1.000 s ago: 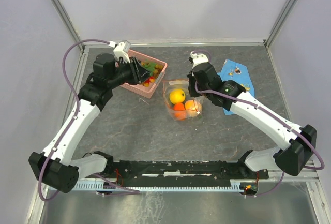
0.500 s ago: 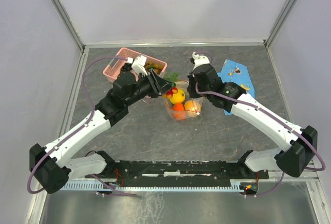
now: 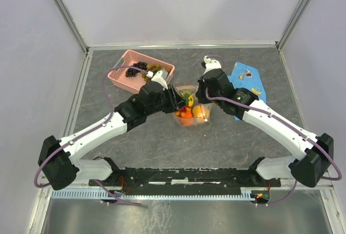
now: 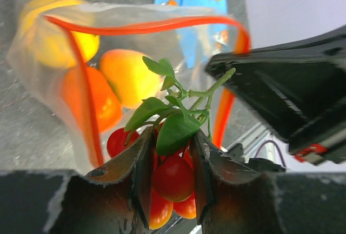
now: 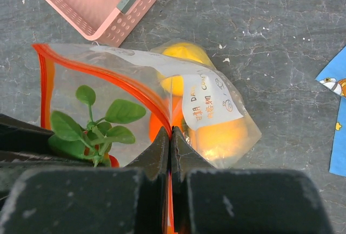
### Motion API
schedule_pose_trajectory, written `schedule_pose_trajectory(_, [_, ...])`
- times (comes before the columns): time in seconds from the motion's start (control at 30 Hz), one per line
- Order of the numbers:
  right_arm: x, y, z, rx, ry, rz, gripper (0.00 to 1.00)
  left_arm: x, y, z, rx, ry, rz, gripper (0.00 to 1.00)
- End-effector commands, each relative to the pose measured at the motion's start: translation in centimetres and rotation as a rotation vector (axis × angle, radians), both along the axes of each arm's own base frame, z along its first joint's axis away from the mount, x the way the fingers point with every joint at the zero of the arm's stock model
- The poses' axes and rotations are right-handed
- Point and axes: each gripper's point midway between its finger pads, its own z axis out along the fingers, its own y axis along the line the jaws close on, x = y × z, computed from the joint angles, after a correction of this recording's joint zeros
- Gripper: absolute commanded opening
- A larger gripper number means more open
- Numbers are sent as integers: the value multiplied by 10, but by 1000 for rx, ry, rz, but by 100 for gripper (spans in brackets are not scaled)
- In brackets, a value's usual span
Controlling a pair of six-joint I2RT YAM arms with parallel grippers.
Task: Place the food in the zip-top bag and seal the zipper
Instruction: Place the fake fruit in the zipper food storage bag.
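Note:
The clear zip-top bag (image 3: 198,113) lies mid-table with its mouth held open. Its red zipper strip (image 4: 140,26) rings the opening. Inside are a yellow lemon (image 5: 184,53) and orange fruits (image 4: 92,101). My left gripper (image 3: 180,103) is shut on the red cherries (image 4: 173,179) with green leaves and holds them at the bag's mouth. My right gripper (image 5: 171,131) is shut on the bag's rim at the red strip and holds that side up. The white slider tab is not visible.
The pink lattice basket (image 3: 128,78) stands at the back left with dark grapes (image 3: 136,69) and a leafy grape bunch (image 3: 155,71) in it. A blue printed cloth (image 3: 246,82) lies right of the bag. Grey walls enclose the table.
My left arm has swung from the pink basket to the right, carrying the cherries to the bag's mouth. My right gripper has kept its hold on the bag's rim.

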Motion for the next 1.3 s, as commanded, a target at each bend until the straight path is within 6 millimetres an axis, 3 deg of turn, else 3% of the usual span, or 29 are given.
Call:
schedule_pose_trajectory(0.0, [3,0,21,70,-54,-20,2,3,7,9,23,16,53,3])
schedule_pose_trajectory(0.27, [3,7,18,80,-42,2,2,16,-1,-5,151,91,61,3])
schedule_pose_trajectory(0.57, [1,14,23,103,-35,30,2,44,-18,-4,143,89,125,3])
schedule_pose_trajectory(0.7, [-1,15,24,110,-32,37,2,56,-27,-20,186,118,137,3])
schedule_pose_trajectory(0.97, [-3,14,23,113,-27,39,2,72,-37,-46,203,106,156,16])
schedule_pose_trajectory(1.13, [-3,13,22,108,-25,37,2,72,-57,-44,171,84,101,32])
schedule_pose_trajectory(1.27, [-1,10,23,97,-33,26,2,69,-61,-43,174,75,72,46])
